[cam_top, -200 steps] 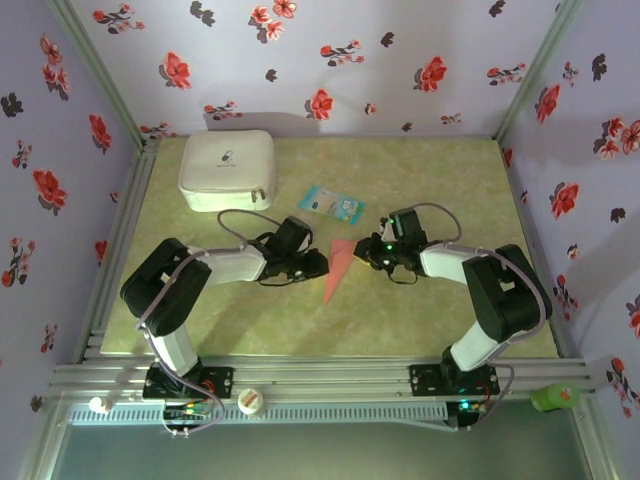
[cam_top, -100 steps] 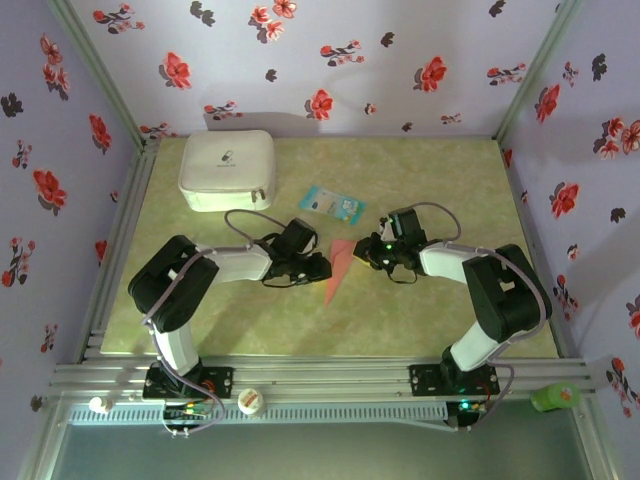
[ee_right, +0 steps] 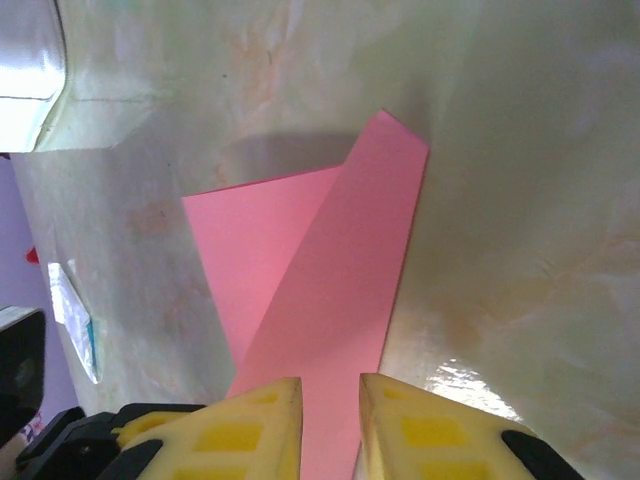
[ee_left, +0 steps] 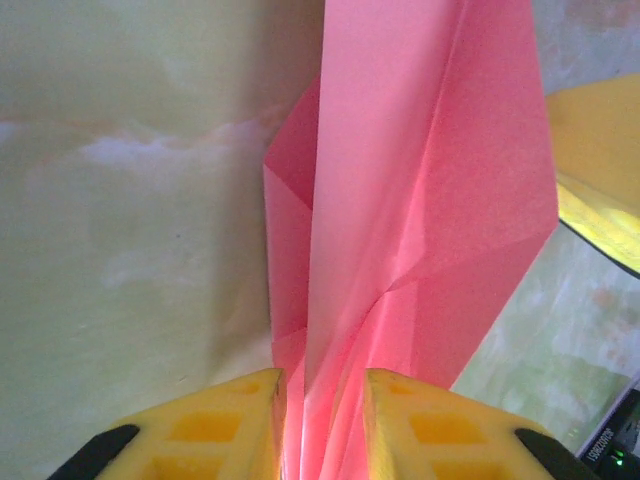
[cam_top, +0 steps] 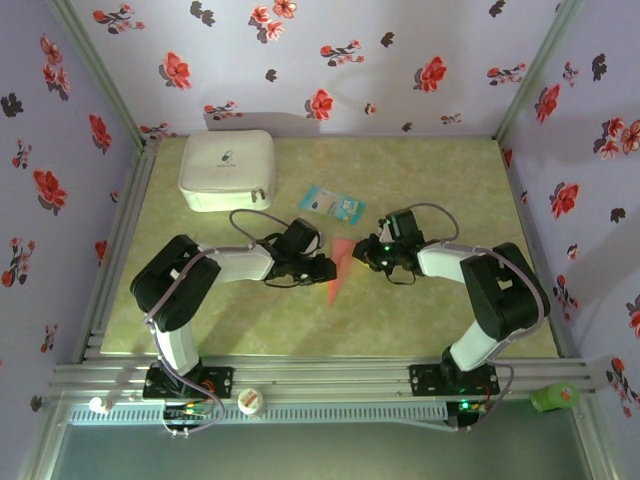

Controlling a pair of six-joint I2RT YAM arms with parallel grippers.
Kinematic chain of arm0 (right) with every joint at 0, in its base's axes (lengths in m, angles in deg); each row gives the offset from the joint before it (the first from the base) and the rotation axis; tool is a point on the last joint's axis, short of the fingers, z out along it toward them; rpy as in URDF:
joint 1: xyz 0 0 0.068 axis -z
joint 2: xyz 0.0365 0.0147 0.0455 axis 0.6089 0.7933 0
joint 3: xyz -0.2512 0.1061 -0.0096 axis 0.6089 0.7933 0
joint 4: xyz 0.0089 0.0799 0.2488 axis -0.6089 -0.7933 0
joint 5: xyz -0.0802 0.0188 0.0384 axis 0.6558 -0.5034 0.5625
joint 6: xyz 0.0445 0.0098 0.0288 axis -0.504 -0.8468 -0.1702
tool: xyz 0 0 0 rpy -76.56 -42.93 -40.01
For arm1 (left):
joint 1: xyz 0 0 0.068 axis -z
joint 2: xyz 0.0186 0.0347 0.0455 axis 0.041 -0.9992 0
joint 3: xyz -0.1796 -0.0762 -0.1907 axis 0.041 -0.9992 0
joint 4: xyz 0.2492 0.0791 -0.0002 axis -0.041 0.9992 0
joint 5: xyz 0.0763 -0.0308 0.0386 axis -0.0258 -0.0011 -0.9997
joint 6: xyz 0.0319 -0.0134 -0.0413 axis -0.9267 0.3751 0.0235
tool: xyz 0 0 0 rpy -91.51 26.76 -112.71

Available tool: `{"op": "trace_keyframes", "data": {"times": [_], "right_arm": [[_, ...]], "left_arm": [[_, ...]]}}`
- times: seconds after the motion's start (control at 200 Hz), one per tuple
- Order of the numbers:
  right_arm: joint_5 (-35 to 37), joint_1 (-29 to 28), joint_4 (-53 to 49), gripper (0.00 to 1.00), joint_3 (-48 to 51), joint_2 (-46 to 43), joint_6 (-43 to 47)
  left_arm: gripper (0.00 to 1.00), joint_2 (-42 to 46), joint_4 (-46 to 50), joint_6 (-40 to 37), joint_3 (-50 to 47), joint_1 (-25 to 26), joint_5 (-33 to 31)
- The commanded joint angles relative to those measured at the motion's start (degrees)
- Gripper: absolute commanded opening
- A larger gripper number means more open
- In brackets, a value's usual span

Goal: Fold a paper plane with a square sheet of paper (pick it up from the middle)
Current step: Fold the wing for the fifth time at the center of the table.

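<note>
The paper plane point(cam_top: 332, 285) is at mid-worktop point(cam_top: 430, 180), nose toward 7 o'clock. My left jaws, entering from 9 o'clock, are part open around its upright centre fold. My right jaws, from 3 o'clock, are part open at the wide tail at 1 o'clock. Assessment: late wing-folding stage, body already narrowed. The next move requires one side anchored while the other presses a flap flat, square to the crease.

White case point(cam_top: 227, 170), light-blue packet point(cam_top: 331, 203), floral walls point(cam_top: 300, 60)
</note>
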Motion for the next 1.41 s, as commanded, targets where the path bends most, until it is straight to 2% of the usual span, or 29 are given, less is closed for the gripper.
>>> {"op": "trace_keyframes", "data": {"times": [0.0, 0.52, 0.86, 1.165, 1.28, 1.4], "right_arm": [[1.8, -0.3, -2.9, 0.21, 0.0, 1.2, 0.0], [0.2, -0.4, -0.6, 0.20, 1.3, 3.3, -0.6], [-0.6, -0.7, 1.0, 0.19, 1.8, 4.8, -0.9], [-0.4, -0.7, 1.9, 0.20, 2.4, 3.9, -1.7], [0.9, -0.6, 0.0, 0.23, 2.1, 1.1, -1.6], [1.9, -0.3, -2.6, 0.28, 1.5, -2.8, -1.1]], "left_arm": [[0.27, -1.5, -2.1, -0.2, 0.7, 0.4, 2.2], [0.27, -2.4, -1.8, -0.3, 0.8, 0.5, 1.7], [0.19, -2.8, -4.2, 0.0, 1.4, 0.8, 3.9], [0.04, -2.5, -6.8, 1.5, 0.8, 0.8, 4.3], [0.00, -1.6, -4.7, 0.5, 1.3, 0.9, 2.9], [0.00, 0.6, 0.0, -1.4, 2.1, 1.1, -1.5]]}}
